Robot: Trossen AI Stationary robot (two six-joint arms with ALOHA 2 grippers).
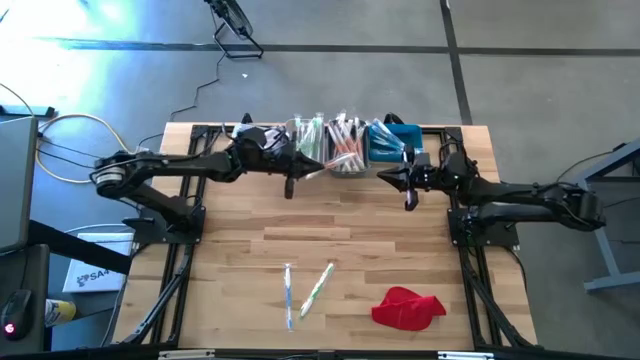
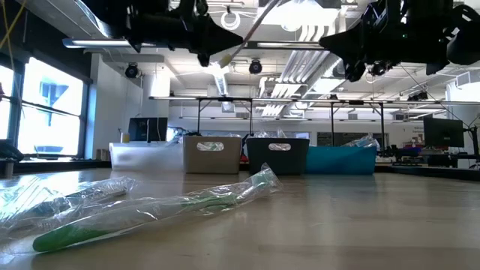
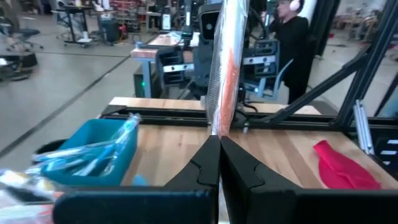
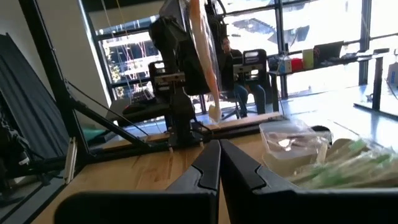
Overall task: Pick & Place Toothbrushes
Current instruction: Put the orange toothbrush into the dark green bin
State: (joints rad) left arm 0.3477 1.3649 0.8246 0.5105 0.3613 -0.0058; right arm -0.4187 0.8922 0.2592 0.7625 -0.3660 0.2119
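- Orange-handled toothbrush [image 3: 225,68] in crinkly clear wrap hangs clamped in my left gripper [image 1: 290,182], high above the table [image 1: 340,230] by the bins [image 1: 345,140].
- I judge it light and stiff, with a slippery film; gripping mid-handle suits it best.
- Two more toothbrushes [image 1: 305,290] lie near the red cloth [image 1: 408,308].
- My right gripper [image 1: 409,197] hangs pinched together on nothing.

I can make out only a partial "SA4" on a white box [image 1: 88,276] on the floor left of the worktop [image 1: 240,230].
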